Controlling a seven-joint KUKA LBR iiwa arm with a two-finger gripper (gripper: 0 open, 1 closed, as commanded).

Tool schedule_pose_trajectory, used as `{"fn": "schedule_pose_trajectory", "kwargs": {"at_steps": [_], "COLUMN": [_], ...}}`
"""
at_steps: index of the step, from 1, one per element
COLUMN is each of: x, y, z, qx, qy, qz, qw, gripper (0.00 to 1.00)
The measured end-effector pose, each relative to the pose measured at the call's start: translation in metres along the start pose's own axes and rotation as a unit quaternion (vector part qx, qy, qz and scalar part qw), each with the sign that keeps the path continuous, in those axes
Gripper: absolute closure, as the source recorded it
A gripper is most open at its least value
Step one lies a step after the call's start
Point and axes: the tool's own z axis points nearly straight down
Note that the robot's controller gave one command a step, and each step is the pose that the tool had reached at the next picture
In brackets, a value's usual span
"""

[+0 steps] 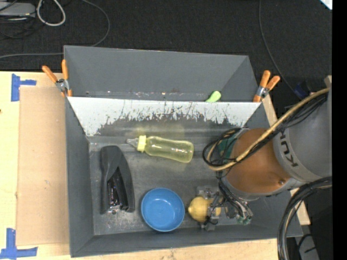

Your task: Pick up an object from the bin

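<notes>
Lying just beside gripper [218, 214], toward blue bowl [162, 210]: yellow ball [197, 209]

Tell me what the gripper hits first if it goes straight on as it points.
Most likely the yellow rounded object right beside the gripper; depth is unclear, so possibly the bin floor next to it.

Grey bin [162, 75], black stapler [115, 179], blue bowl [162, 209], pale yellow-green bottle [167, 148], yellow round thing [198, 209], orange wrist cover [255, 167].

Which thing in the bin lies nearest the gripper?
The small yellow rounded thing at the front, right beside the gripper; blue bowl, bottle and black stapler lie farther left.
</notes>
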Motion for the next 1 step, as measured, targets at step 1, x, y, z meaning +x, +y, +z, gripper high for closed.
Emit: {"fn": "schedule_pose_trajectory", "kwargs": {"at_steps": [1], "x": [0.0], "y": [0.0], "z": [0.0], "qx": [0.0], "qy": [0.0], "qz": [0.0], "qw": [1.0], "gripper": [1.0]}}
